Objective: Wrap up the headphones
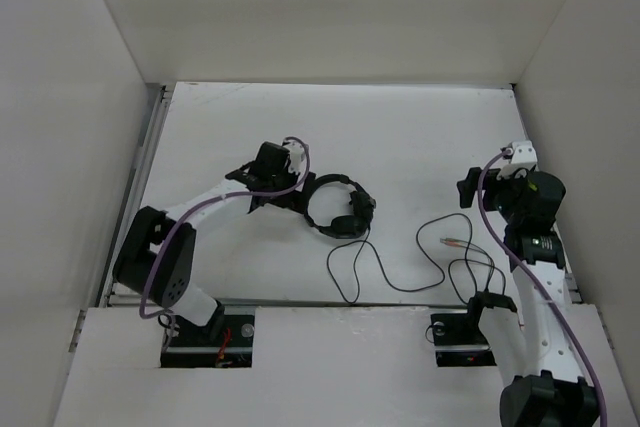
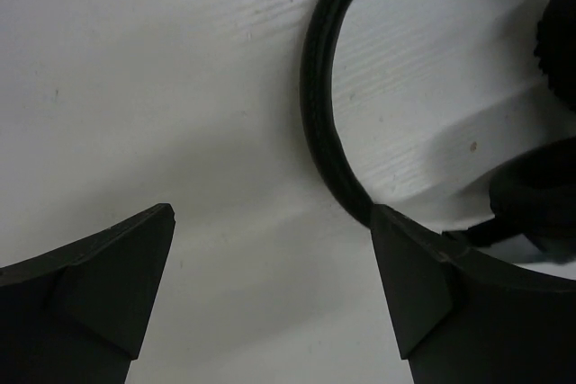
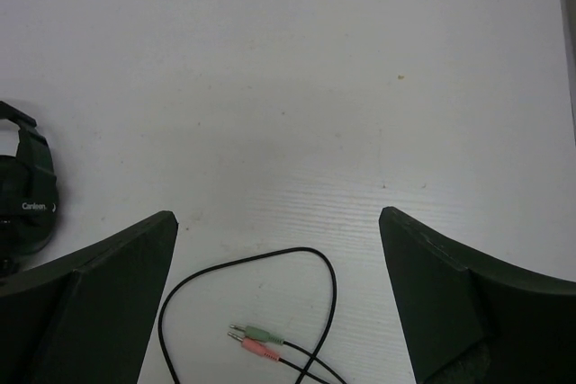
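The black headphones lie on the white table mid-left, headband arched, earcups together on the right. Their thin dark cable runs in loops toward the right and ends in a pink and a green plug. My left gripper is open and low over the table just left of the headband, which passes by its right finger; nothing is between the jaws. My right gripper is open and empty above the table, beyond the plugs and a cable loop. An earcup shows at the left edge.
White walls enclose the table on the left, back and right. Thick purple robot cables run along both arms. A metal rail lines the table's left edge. The arm bases stand at the near edge.
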Action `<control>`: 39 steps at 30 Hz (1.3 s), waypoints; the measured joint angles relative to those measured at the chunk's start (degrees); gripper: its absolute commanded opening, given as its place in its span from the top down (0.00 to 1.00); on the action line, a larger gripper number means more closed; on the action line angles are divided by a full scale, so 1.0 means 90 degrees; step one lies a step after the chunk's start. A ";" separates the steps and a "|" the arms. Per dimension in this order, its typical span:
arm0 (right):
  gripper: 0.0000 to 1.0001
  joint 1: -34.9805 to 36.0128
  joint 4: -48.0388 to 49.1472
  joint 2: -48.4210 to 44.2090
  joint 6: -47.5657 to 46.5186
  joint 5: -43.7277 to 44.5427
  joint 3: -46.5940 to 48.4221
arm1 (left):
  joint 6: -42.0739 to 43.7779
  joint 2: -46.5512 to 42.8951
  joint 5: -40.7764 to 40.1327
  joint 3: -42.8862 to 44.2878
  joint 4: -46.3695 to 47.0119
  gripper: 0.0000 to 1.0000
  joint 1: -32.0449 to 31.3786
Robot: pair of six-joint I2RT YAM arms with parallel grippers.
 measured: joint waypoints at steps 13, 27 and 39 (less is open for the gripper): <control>0.00 -0.0163 0.0044 -0.0352 0.0024 -0.0107 -0.0007 | -0.0036 0.2038 -0.0044 0.1506 0.0464 0.35 -0.0408; 0.00 -0.0335 0.0364 -0.0510 0.0146 -0.0134 -0.0015 | 0.1207 0.2545 -0.0138 0.1690 0.0974 0.74 -0.0818; 0.00 -0.0333 0.0675 -0.0500 0.0306 -0.0148 -0.0126 | 0.1608 0.2509 -0.0165 0.1535 0.1243 1.00 -0.0981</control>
